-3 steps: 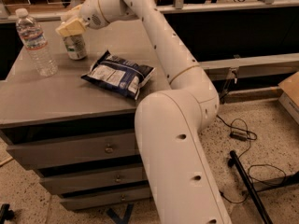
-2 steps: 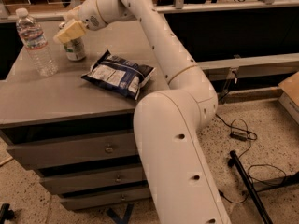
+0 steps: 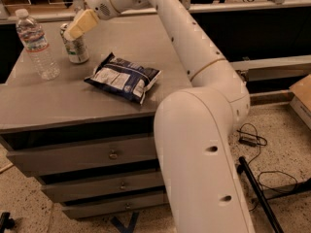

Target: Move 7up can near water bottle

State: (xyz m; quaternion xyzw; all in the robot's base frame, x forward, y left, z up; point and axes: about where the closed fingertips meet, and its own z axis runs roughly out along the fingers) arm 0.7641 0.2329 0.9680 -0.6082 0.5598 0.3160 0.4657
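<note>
The gripper (image 3: 77,27) is positioned at the rear left of the table (image 3: 58,102), directly at the top of the 7up can (image 3: 78,51). Its tan tip overlaps the can's upper rim. The jaws are released, not clamped on the can. The 7up can stands on the tabletop, leaning slightly. The water bottle (image 3: 37,45) stands upright just to the can's left, near it but not touching. A dark blue-and-white snack bag (image 3: 123,77) lies flat in front of the can, toward the table's centre. The white arm (image 3: 194,47) extends from the gripper across the table's right side. Drawers (image 3: 112,154) sit below the tabletop.
</note>
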